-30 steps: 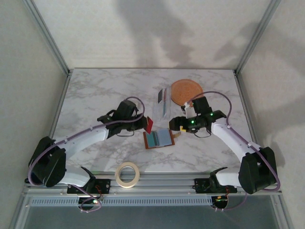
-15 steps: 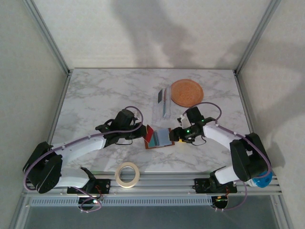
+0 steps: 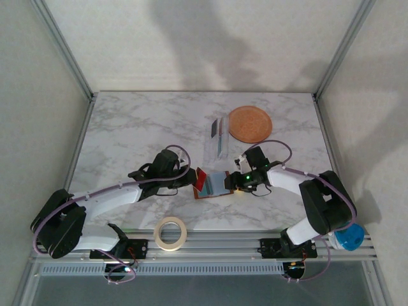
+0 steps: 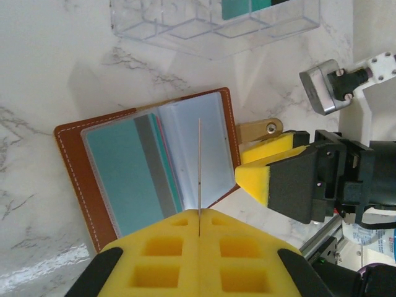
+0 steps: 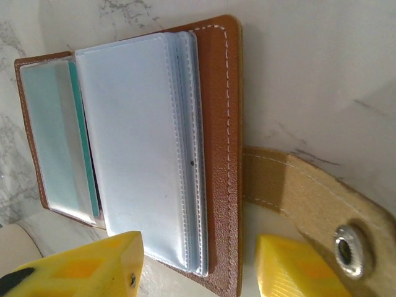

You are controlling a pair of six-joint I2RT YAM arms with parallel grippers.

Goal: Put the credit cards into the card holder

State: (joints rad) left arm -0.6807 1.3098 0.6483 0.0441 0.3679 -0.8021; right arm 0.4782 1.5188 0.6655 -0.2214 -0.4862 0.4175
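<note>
The brown card holder [image 3: 215, 185] lies open on the marble, clear sleeves up, with a teal credit card [image 4: 117, 162] in its left pocket. My left gripper [image 3: 195, 176] is shut on another credit card [image 4: 199, 167], red in the top view and edge-on in the left wrist view, standing over the holder's middle sleeves [image 4: 192, 148]. My right gripper [image 5: 198, 272] is open, its yellow pads [image 5: 93, 266] astride the near right corner of the card holder [image 5: 219, 124], beside the tan strap tab [image 5: 315, 207]. The right pad stands slightly apart from the leather edge.
A clear plastic organiser [image 3: 218, 136] with more cards lies just behind the holder, and a round orange plate [image 3: 250, 123] beyond it. A roll of tape [image 3: 170, 233] sits near the front rail. Metal frame posts edge the table.
My right gripper dropped forward and left to the holder's right edge, and its jaws narrowed. My left gripper, still holding the red card, shifted slightly towards the holder.
</note>
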